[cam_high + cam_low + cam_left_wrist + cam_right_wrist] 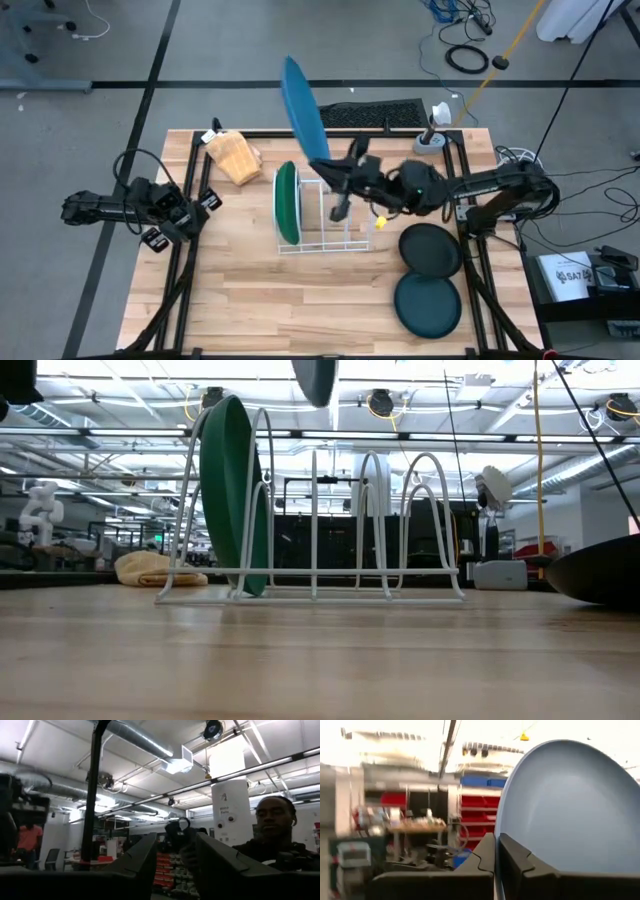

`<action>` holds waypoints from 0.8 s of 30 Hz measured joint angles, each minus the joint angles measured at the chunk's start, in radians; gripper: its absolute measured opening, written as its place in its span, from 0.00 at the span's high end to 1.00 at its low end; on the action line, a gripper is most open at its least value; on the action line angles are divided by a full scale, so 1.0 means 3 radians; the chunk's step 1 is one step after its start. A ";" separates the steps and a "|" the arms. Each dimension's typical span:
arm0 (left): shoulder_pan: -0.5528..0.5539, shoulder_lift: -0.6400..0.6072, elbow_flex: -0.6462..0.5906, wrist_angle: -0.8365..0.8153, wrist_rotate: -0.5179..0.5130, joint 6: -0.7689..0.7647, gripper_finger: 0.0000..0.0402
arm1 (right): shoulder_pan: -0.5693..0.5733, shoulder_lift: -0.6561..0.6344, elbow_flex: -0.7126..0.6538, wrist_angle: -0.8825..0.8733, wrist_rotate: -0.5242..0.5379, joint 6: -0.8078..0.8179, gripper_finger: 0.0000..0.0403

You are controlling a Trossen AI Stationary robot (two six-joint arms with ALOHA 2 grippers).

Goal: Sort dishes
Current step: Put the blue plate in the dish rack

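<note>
The large light-blue plate is raised on edge above the white wire rack, and my right gripper is shut on it. Only its lower edge shows in the low view. The large green plate stands upright in the rack's leftmost slot. The black plate and the dark-teal plate lie flat on the table to the right of the rack. My left gripper waits open near the table's left edge, touching nothing. My right gripper pinches the light-blue plate's rim between its two fingers, at the plate's lower edge. The arm reaches in from the table's right side. The plate is lifted clear, standing on edge and tilted, above the rack's middle slots.
A tan woven object lies at the far left of the table, behind the rack. A black panel and a small stand sit at the far edge. A person shows in the room beyond. Bare wood lies near the front edge.
</note>
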State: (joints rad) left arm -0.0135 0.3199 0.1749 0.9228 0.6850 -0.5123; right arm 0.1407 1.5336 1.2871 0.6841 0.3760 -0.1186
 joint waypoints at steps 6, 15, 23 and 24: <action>0.0000 0.0000 0.0000 0.0002 -0.0190 0.0119 0.63 | 0.0275 0.0127 -0.0769 0.1606 0.0141 0.0302 1.00; 0.0000 0.0001 0.0000 -0.0085 -0.0708 0.0595 0.63 | 0.0666 0.0684 -0.0940 0.2552 0.0846 0.0161 1.00; 0.0000 0.0001 0.0000 -0.0064 -0.1073 0.0973 0.63 | 0.0741 0.1164 -0.0788 0.2943 0.1032 0.0279 1.00; 0.0000 0.0001 0.0000 -0.0062 -0.1105 0.1009 0.63 | 0.0741 0.1220 -0.0756 0.2940 0.1031 0.0315 1.00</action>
State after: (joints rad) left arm -0.0135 0.3202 0.1749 0.9040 0.3535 -0.2097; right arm 0.3630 1.8995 1.0601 1.5662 0.6853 -0.0240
